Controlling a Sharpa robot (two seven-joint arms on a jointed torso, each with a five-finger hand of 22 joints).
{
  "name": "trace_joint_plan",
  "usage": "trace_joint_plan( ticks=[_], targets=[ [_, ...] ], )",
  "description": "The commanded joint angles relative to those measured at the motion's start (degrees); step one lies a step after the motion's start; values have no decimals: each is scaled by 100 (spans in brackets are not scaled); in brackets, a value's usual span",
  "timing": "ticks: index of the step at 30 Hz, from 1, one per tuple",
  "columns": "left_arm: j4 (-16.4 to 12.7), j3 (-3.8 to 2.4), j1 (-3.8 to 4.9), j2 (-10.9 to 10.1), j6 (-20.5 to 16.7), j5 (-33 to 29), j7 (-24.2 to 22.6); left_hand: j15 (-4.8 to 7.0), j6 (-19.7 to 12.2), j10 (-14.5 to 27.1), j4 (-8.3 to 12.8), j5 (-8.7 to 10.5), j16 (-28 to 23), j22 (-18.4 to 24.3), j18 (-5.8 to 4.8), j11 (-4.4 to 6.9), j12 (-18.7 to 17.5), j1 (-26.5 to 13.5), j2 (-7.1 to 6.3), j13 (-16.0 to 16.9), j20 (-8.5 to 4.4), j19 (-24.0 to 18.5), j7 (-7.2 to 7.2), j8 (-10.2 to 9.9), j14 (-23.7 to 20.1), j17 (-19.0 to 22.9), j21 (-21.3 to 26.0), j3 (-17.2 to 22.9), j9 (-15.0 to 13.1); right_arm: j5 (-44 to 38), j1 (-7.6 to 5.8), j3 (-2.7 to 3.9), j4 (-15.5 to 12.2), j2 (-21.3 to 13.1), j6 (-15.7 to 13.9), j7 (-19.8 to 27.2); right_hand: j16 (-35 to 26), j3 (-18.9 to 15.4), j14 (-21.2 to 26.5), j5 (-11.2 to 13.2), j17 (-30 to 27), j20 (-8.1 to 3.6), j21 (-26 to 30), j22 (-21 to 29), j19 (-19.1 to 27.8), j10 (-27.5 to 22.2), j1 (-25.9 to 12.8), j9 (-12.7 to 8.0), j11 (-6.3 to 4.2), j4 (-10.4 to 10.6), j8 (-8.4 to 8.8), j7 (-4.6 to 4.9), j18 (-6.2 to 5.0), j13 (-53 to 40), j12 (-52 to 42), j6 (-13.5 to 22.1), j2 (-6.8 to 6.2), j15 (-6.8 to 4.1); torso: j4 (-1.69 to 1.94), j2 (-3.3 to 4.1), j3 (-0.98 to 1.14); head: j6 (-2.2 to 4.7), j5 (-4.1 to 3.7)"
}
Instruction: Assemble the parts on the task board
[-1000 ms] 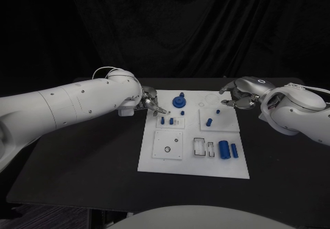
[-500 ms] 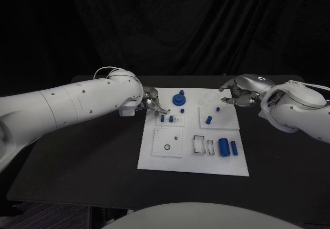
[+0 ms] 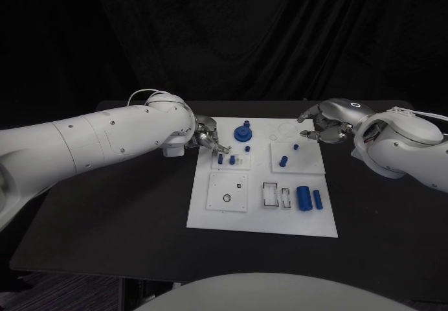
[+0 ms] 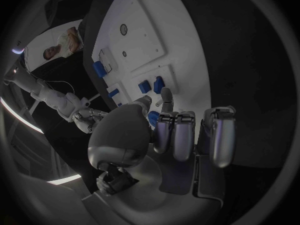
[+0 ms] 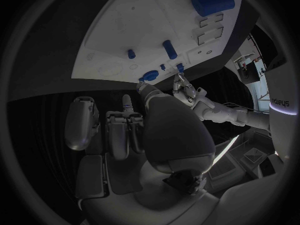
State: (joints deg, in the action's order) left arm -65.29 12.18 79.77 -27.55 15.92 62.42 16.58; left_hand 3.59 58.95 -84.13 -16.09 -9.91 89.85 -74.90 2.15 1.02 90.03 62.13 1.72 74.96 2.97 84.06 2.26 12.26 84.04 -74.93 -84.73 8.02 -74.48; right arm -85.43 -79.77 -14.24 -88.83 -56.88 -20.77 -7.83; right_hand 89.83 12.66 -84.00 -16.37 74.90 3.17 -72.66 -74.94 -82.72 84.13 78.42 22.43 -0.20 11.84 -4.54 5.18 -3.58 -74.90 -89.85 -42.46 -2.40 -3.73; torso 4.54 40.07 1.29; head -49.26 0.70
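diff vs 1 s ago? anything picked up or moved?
Little. The right hand stays by the task board's far right corner; it holds nothing visible. The left hand stays at the board's left edge, fingers over the small blue pegs. The blue parts look unmoved; nothing taken or released.

Three cameras: one overhead, one behind each wrist.

The head view looks down from above onto the black surface (image 3: 112, 220), with the whole task board (image 3: 264, 223) at its middle and both arms entering from the sides. Each wrist fisheye sits close behind its own robot hand, the left robot hand (image 4: 164, 135) and the right robot hand (image 5: 134, 130), facing past the fingers to the board (image 4: 181, 40) (image 5: 119, 30), which all three views share.
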Motion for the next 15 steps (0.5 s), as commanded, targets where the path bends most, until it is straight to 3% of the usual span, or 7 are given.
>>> trace_joint_plan(
  ticks=[1,15],
  targets=[
    [-10,-5,-12,16,102,-24,-61,18,-48,-587,52,-53,15,-1304,-60,28,-3,105,8,1504,-30,242,3,-35,596,-1507,43,7,-4,-16,13,4,4,0,-38,-32,17,21,-600,5,1510,4,23,-1020,30,587,0,-9,39,-26,28,16,-11,-1510,-15,-39,34,56,-4,-1,0,-10,8],
    [38,-5,-39,75,256,-24,60,17,-60,-587,82,-118,15,-1294,-53,27,-3,179,5,1504,-29,224,3,-49,596,-1507,73,11,-2,-16,13,4,13,15,-23,-19,17,21,-600,5,1510,4,23,-1020,30,587,0,-9,39,-26,28,16,-11,-1510,-15,-39,34,56,-3,-2,4,-36,12]
  ],
)
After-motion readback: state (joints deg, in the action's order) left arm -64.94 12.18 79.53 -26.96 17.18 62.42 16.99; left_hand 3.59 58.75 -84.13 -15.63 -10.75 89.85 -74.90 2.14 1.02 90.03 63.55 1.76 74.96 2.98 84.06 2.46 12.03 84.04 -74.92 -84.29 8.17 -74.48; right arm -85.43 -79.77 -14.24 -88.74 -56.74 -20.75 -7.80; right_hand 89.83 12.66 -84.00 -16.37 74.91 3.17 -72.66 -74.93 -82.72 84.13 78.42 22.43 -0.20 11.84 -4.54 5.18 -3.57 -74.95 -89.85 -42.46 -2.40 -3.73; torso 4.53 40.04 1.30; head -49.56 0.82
